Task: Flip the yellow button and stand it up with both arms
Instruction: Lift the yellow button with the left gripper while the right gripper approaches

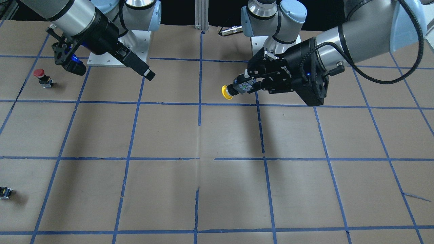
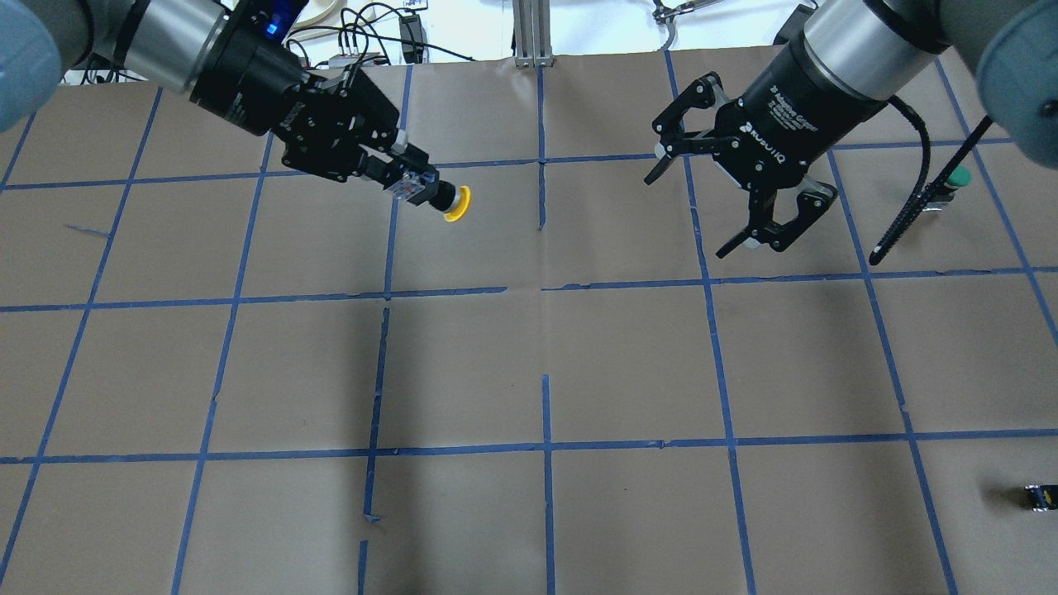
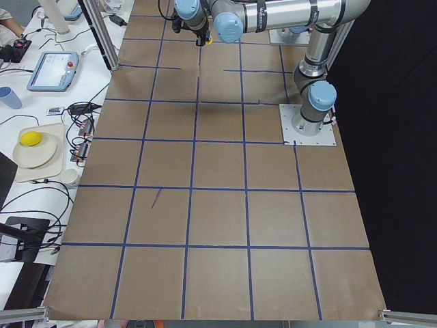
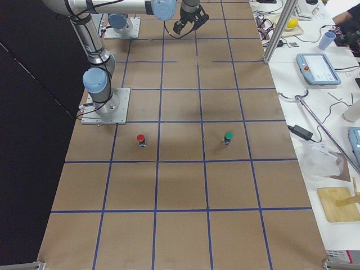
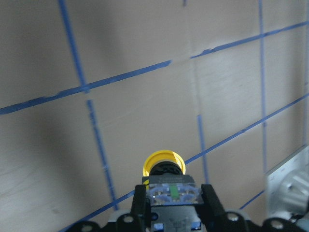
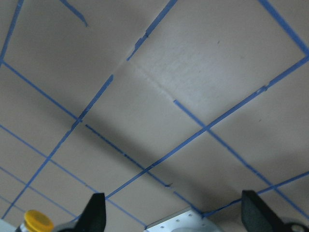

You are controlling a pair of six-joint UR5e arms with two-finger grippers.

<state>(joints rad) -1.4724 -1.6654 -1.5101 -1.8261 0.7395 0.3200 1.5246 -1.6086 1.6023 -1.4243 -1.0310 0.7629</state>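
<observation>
My left gripper (image 2: pixel 409 183) is shut on the blocky base of the yellow button (image 2: pixel 455 203) and holds it on its side above the table. The yellow cap points toward the table's middle. In the front view the button's cap (image 1: pixel 226 92) sticks out of the left gripper (image 1: pixel 244 86). In the left wrist view the button (image 5: pixel 163 165) sits between the fingers (image 5: pixel 208 199). My right gripper (image 2: pixel 693 211) is open and empty, about one grid square to the right of the button. Its fingers (image 6: pixel 96 211) frame the right wrist view, with the button's cap (image 6: pixel 38 221) at the bottom left.
A red-capped button (image 1: pixel 41 77) stands near the right arm's base. A green-capped button (image 2: pixel 955 178) stands behind the right arm's cable. Its red-capped neighbour's dark base shows at the top view's right edge. Brown paper with a blue tape grid (image 2: pixel 545 285) covers the table.
</observation>
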